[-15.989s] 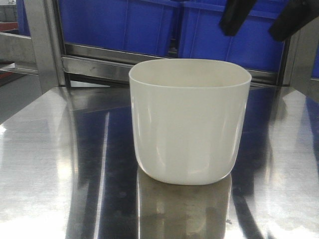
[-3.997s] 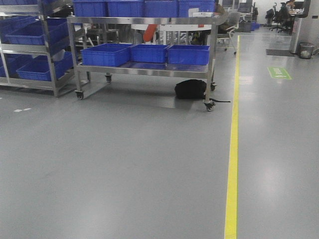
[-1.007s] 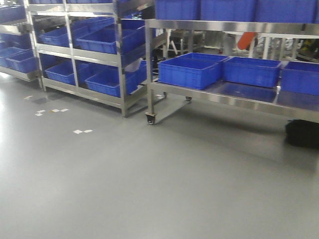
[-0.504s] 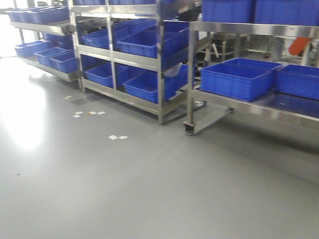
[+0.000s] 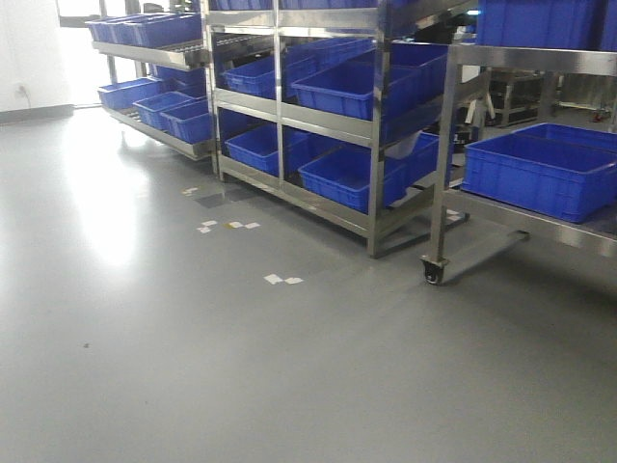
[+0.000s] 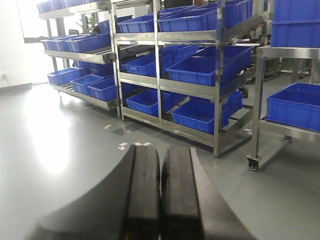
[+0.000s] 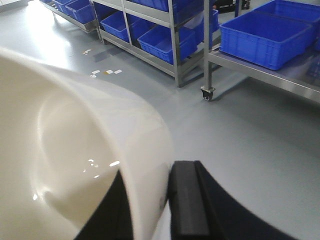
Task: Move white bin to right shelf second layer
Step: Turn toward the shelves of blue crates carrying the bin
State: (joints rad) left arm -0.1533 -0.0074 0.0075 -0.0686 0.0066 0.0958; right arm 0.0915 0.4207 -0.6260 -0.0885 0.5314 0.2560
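One wall of the white bin (image 7: 75, 125) clamped between jaws of right gripper (image 7: 150, 172); left gripper (image 6: 160, 150) closed, empty.

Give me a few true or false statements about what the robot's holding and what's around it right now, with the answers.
1. The right gripper is clamped on the wall of the white bin. True.
2. The left gripper holds a blue crate. False: it is shut with nothing between its fingers.
3. The white bin stands on a rack. False: it is held up in the right gripper, over the grey floor.
4. Blue crates sit on the steel racks. True.
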